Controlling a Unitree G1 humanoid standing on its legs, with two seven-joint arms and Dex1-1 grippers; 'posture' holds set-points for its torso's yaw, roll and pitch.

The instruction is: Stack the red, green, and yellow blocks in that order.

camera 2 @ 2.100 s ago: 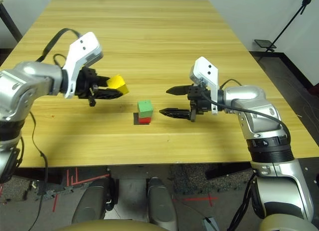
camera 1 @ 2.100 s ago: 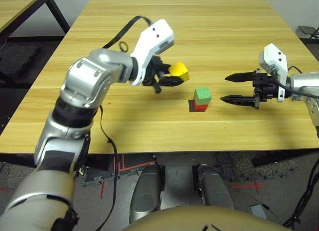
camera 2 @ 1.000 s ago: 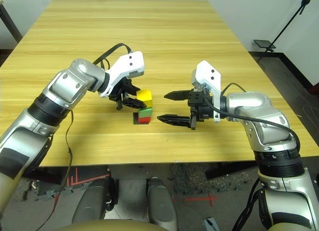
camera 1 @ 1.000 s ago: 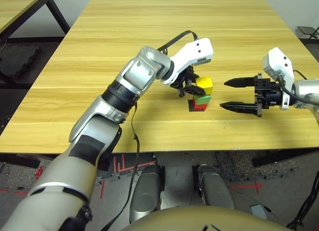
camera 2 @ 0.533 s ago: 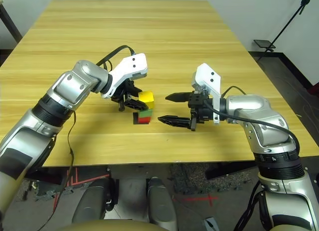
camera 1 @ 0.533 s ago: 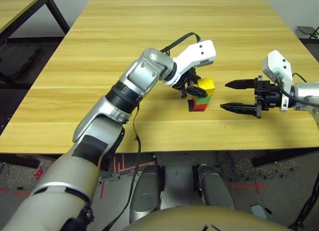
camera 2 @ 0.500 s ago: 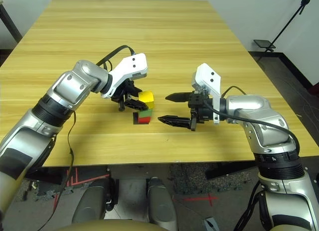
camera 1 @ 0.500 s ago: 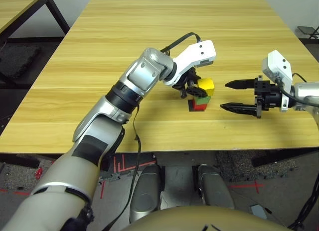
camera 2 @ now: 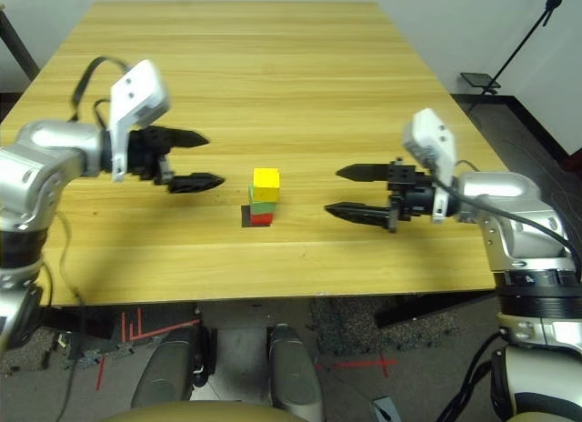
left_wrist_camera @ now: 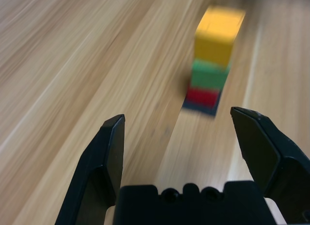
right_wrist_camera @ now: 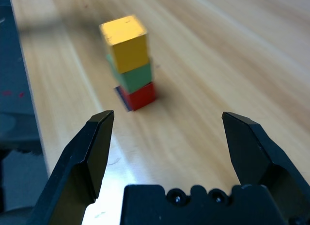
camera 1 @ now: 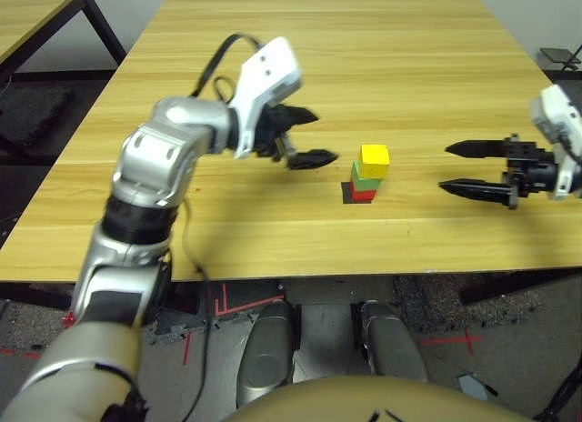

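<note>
Three blocks stand stacked on the table point(camera 1: 273, 40) in the head view — red block point(camera 1: 363, 195), green block point(camera 1: 366, 176), yellow block point(camera 1: 375, 159) on top. Left gripper point(camera 1: 307, 137) and right gripper point(camera 1: 466, 165) are released, empty, apart from it. Both wrist views show the tower standing free between spread fingers — stacking seems done, only retreat remains.

A long bench point(camera 2: 300, 67) of pale yellow wood, its grain running in lengthwise planks, carries everything. Near its front edge, about midway across, a small flat black patch point(camera 2: 246, 216) lies directly on the wood. The red block point(camera 2: 262, 218) sits on that patch, covering most of it, so only a dark margin shows at one side. The green block point(camera 2: 263, 204) rests on the red block, and the yellow block point(camera 2: 266, 179) on the green block, the three forming one upright column that is slightly uneven at the edges. Soft shadows fall across the wood beside the column.
</note>
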